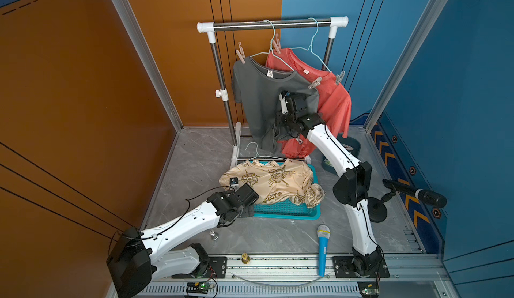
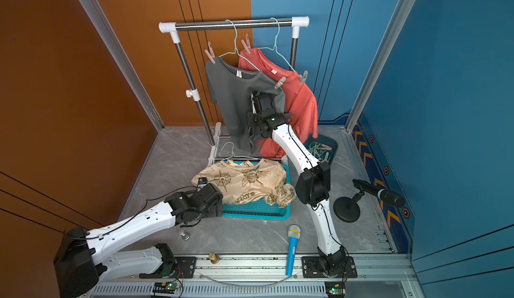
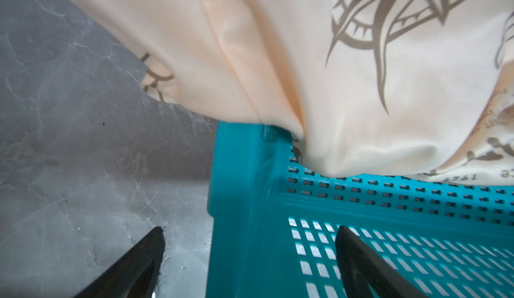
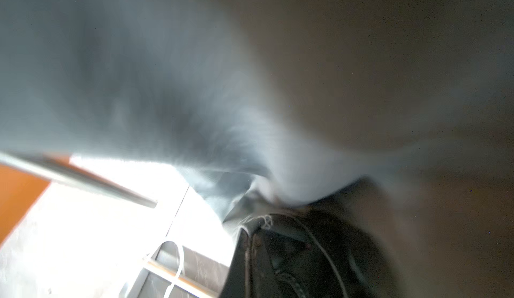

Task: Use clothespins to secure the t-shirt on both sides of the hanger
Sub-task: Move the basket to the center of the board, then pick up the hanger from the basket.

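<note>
A grey t-shirt (image 1: pixel 258 96) (image 2: pixel 230 96) hangs on a pale wire hanger (image 1: pixel 274 51), and a red t-shirt (image 1: pixel 333 99) hangs behind it on its own hanger. Clothespins (image 1: pixel 240 53) (image 1: pixel 314 83) sit at both shoulders of the grey one, and others (image 1: pixel 276 44) (image 1: pixel 340 77) on the red. My right gripper (image 1: pixel 278 132) (image 4: pixel 251 241) is shut on the grey t-shirt's lower hem. My left gripper (image 1: pixel 247 211) (image 3: pixel 250 228) is open and holds nothing, astride the near left corner of the teal basket (image 3: pixel 250 171). A dark bin of loose clothespins (image 2: pixel 319 149) lies behind the right arm.
A cream printed t-shirt (image 1: pixel 272 179) fills the teal basket (image 1: pixel 286 213), with a spare hanger (image 1: pixel 254 150) behind it. The rack (image 1: pixel 272 24) stands at the back. A blue toy microphone (image 1: pixel 323 249), a black microphone on a stand (image 1: pixel 414 193) and a brass weight (image 1: pixel 244 257) lie nearby.
</note>
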You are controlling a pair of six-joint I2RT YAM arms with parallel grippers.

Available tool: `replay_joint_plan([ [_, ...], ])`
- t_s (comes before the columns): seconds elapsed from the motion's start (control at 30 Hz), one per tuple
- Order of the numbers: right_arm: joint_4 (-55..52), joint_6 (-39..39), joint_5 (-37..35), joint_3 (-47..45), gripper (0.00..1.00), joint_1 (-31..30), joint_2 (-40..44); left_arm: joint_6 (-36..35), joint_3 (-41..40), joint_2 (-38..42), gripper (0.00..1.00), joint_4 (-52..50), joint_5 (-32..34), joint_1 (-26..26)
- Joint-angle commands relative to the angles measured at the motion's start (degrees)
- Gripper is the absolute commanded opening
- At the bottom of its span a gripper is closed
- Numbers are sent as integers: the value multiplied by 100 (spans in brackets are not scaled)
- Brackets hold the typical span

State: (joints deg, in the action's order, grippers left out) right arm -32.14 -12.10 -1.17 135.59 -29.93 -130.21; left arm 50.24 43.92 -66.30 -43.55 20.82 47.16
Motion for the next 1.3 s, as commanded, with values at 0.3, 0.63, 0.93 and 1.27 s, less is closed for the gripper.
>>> replay_joint_plan([
  [0.3,263,75,187,-1850,49,-111,917,-543,801,388,98,-487,642,-66],
  [0.63,905,-6,459,-4519,49,5,3087,-1645,1963,320,98,-496,1144,-362],
  [0.93,1053,-61,584,-6399,43,176,4841,-1975,2902,-742,98,-228,263,-985],
  [1.27,1536,-101,-114,-8387,51,260,6893,-2011,3908,-2269,98,-75,-176,-1309],
])
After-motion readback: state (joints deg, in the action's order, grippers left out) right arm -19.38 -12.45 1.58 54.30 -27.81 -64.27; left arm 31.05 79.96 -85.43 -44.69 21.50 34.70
